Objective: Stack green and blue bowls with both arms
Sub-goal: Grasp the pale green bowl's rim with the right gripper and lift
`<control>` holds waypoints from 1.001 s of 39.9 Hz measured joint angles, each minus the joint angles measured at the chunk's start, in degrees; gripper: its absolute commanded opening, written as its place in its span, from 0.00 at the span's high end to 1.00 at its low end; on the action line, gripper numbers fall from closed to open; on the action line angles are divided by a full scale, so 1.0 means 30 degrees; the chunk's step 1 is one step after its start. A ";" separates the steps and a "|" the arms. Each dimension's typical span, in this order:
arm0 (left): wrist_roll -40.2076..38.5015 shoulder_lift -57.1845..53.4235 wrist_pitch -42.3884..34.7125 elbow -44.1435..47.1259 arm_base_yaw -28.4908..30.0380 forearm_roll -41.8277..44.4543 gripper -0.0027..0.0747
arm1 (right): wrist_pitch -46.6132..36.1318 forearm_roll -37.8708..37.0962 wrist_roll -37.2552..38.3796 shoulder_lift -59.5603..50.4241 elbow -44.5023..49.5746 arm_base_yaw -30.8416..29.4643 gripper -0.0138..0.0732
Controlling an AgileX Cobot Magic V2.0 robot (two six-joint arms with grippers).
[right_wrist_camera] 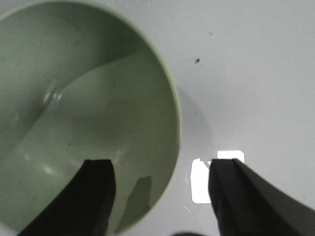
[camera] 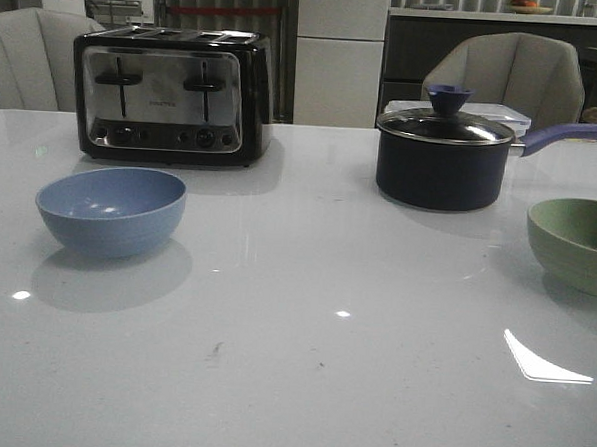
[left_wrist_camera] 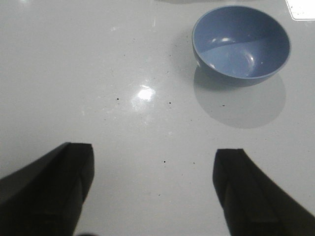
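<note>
The light blue bowl (camera: 111,209) stands upright on the white table at the left, in front of the toaster. In the left wrist view it (left_wrist_camera: 240,43) lies ahead of my left gripper (left_wrist_camera: 155,164), which is open, empty and well short of it. The sage green bowl (camera: 576,241) stands at the right edge of the front view, partly cut off. My right gripper (right_wrist_camera: 160,172) is open and hangs over the green bowl's (right_wrist_camera: 83,113) rim, one finger (right_wrist_camera: 96,196) above the inside, the other (right_wrist_camera: 241,196) outside over the table. Neither arm shows in the front view.
A black-and-chrome toaster (camera: 170,94) stands behind the blue bowl. A dark navy lidded saucepan (camera: 444,156) with a handle pointing right stands at the back right, near the green bowl. Grey chairs (camera: 506,79) stand behind the table.
</note>
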 measured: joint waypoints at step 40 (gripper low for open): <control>0.0000 0.0000 -0.0224 0.0000 0.0000 0.0030 0.24 | 0.1611 -0.0003 -0.0134 0.2213 -0.3732 0.1168 0.78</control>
